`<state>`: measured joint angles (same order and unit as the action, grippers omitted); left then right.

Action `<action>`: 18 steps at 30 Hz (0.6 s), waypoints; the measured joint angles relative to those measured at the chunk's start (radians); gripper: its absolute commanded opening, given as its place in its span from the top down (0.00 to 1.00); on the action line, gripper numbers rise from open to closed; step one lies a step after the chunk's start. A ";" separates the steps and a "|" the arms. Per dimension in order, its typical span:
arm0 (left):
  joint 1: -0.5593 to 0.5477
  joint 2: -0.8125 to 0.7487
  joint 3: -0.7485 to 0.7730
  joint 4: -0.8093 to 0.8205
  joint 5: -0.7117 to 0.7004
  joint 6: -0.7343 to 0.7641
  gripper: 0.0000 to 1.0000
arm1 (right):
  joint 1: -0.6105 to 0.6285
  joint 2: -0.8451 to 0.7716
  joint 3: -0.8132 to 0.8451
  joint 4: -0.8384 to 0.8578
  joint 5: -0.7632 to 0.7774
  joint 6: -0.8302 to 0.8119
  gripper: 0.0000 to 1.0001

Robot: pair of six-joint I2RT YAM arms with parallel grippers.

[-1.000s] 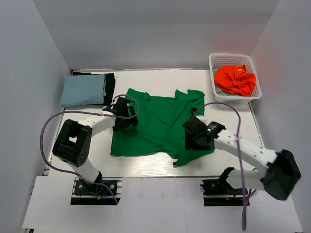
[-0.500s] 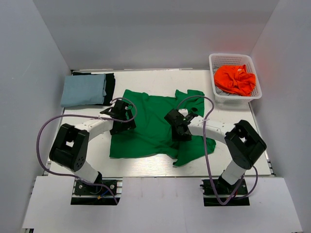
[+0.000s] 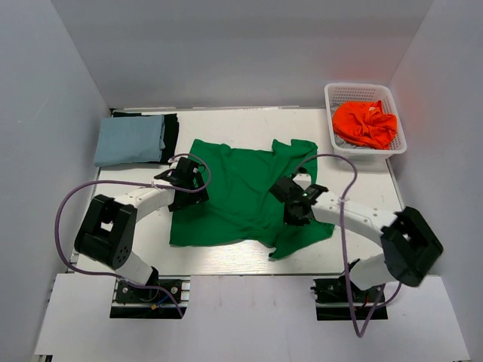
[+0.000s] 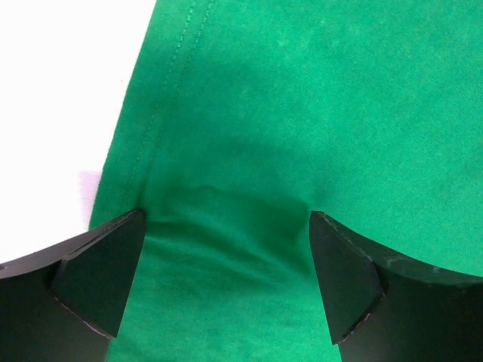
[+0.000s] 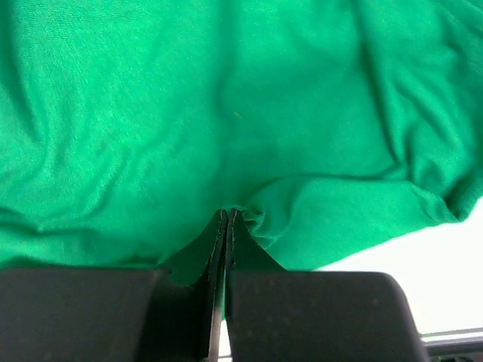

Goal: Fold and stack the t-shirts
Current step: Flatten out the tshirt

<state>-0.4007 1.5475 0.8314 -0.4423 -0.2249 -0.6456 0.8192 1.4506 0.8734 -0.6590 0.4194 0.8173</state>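
**Currently pinching: right gripper [image 5: 226, 220] clamping green shirt [image 3: 241, 188], left gripper [image 4: 226, 226] standing wide**

Green shirt is lying spread across the middle of the table [image 3: 226, 260]. Its left side is lying fairly flat, and its right side is rumpling toward the near edge.

Right gripper is sitting on the shirt's right half with jaws pressed together. The wrist view is showing a small ridge of green cloth caught at the tips, with cloth puckering toward them. Judging by that, it is taking a pinch so the rumpled right side can be lifted or pulled over for a fold.

Left gripper is resting on the shirt's left edge, just inside the hem seam, with fingers spread wide. The tips are pressing into the cloth with a slack wrinkle between them, and it is gripping nothing. Probably it is lining up its own pinch, or pinning that edge so the shirt is not sliding when the right side gets pulled.

Blue shirt [image 3: 130, 140] is lying folded at the far left on top of black shirt [image 3: 172, 136], with only a black strip showing. That is looking like the stack. Orange shirt [image 3: 364, 124] is sitting crumpled in the basket [image 3: 336, 94] at the far right, apparently waiting its turn.

Task is looking partway done: two folded, green one being started, orange not yet folded.
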 measured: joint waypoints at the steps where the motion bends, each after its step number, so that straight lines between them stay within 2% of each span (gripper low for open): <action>1: 0.000 0.000 0.000 -0.002 -0.004 -0.002 0.00 | 0.000 -0.030 -0.012 -0.008 0.001 0.008 1.00; 8: 0.000 0.000 0.000 -0.007 -0.023 -0.010 0.00 | 0.000 -0.282 -0.131 -0.101 -0.020 0.084 1.00; 13: 0.000 0.000 0.000 -0.010 -0.028 -0.015 0.00 | 0.009 -0.495 -0.251 -0.224 -0.137 0.168 1.00; 16: 0.000 0.000 0.000 -0.011 -0.040 -0.018 0.00 | 0.025 -0.582 -0.264 -0.321 -0.173 0.227 1.00; 17: 0.000 0.000 0.000 -0.014 -0.047 -0.021 0.00 | 0.028 -0.603 -0.264 -0.346 -0.180 0.246 0.95; 18: 0.000 0.000 0.000 -0.019 -0.055 -0.023 0.00 | 0.029 -0.616 -0.264 -0.363 -0.186 0.261 0.94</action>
<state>-0.4004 1.5478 0.8310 -0.4610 -0.2794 -0.6689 0.8486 0.8345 0.6094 -1.0218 0.2337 1.0782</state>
